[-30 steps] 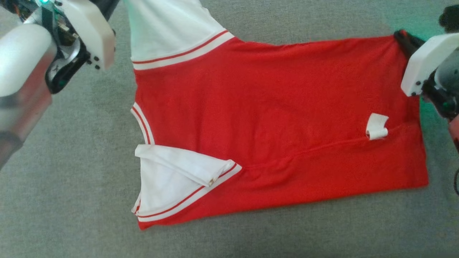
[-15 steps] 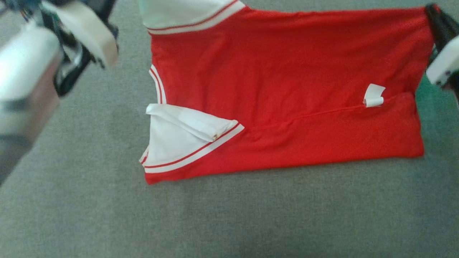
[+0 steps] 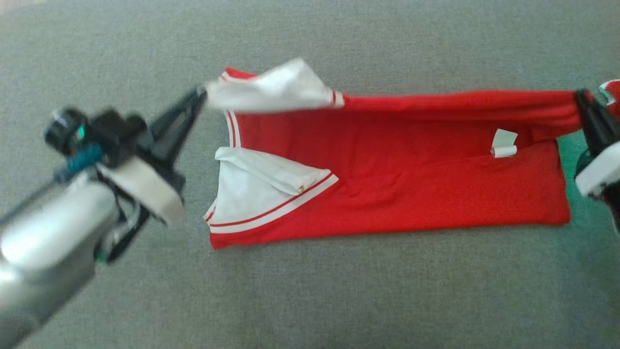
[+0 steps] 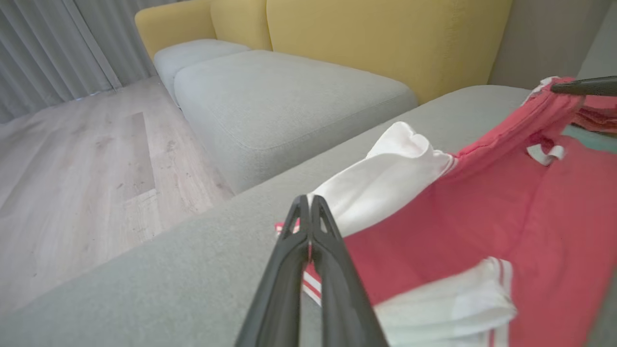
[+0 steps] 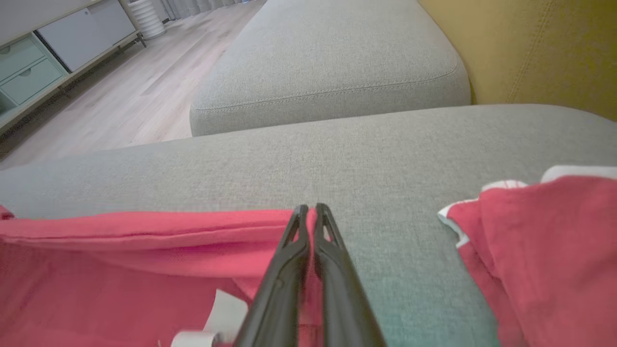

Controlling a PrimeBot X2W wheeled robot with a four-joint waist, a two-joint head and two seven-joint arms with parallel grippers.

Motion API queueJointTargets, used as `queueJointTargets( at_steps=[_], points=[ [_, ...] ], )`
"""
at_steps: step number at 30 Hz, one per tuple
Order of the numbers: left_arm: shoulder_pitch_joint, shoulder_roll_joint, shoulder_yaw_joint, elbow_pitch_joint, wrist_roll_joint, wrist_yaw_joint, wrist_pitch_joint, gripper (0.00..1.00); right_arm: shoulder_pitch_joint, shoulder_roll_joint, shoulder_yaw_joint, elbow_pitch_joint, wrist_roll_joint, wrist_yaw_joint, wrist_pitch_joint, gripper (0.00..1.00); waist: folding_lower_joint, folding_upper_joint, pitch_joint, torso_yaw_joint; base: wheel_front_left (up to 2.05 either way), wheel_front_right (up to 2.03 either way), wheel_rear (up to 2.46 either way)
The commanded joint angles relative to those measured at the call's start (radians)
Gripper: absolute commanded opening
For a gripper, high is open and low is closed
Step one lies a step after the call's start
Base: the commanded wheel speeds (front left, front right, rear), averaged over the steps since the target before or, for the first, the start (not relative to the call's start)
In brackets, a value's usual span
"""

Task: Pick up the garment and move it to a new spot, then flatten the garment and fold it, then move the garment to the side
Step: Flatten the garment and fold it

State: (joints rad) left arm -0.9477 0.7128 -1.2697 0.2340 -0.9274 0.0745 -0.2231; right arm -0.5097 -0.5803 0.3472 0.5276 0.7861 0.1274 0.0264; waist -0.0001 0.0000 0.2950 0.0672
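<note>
The left gripper [image 3: 200, 95] was seen pressed shut on the white sleeve [image 3: 276, 89] of the shirt [image 3: 387, 189], the cloth pinched at the fingertips and raised off the cushion [image 3: 339, 291]. The right gripper [image 3: 582, 99], its fingers likewise closed together, was clamped on the far hem corner at the shirt's opposite end. Between the two grips the far edge of the red shirt was stretched into a taut, lifted band, while the near half was spread flat on the grey cushion. The other sleeve [image 3: 261, 184] was folded over the chest at the near left, and a white label [image 3: 503, 144] was curled up near the hem. Just past the right gripper, a second piece of red cloth [image 5: 544, 250] with white trim was seen on the same cushion, apart from the shirt. Behind, a further grey seat [image 4: 289, 96] and a yellow backrest [image 4: 385, 38] were shown, with a wooden floor [image 4: 72, 159] beside them.
</note>
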Motion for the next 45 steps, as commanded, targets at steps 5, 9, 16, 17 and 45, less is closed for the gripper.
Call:
queueJointTargets(
  at_steps=[5, 9, 16, 17, 45],
  points=[
    [0.083, 0.095, 0.040, -0.161, -0.003, 0.096, -0.019, 0.00, 0.124, -0.008, -0.064, -0.090, -0.035, 0.003, 0.016, 0.00, 0.0001, 0.0000, -0.014, 0.012, 0.00, 0.00, 0.00],
    [0.154, 0.120, 0.037, -0.249, -0.006, 0.160, -0.025, 0.00, 0.217, 0.014, -0.134, -0.148, -0.062, 0.003, 0.039, 0.00, 0.0001, 0.0000, -0.020, 0.026, 0.00, 0.00, 0.00],
    [0.247, 0.111, 0.039, -0.295, -0.024, 0.202, -0.033, 0.00, 0.349, 0.081, -0.256, -0.262, -0.125, 0.003, 0.095, 0.00, 0.0001, 0.0000, -0.021, 0.034, 0.00, 0.00, 0.00],
    [0.258, 0.106, 0.039, -0.292, -0.024, 0.202, -0.034, 0.00, 0.359, 0.091, -0.270, -0.274, -0.134, 0.003, 0.103, 0.00, 0.0001, 0.0000, -0.020, 0.033, 0.00, 0.00, 0.00],
    [0.886, -0.426, 0.649, -0.276, 0.504, 0.342, -0.039, 1.00, 0.436, 0.420, -0.565, -0.188, -0.335, 0.003, 0.005, 1.00, 0.0001, 0.0000, -0.201, 0.095, 0.00, 0.00, 0.00]
  ],
)
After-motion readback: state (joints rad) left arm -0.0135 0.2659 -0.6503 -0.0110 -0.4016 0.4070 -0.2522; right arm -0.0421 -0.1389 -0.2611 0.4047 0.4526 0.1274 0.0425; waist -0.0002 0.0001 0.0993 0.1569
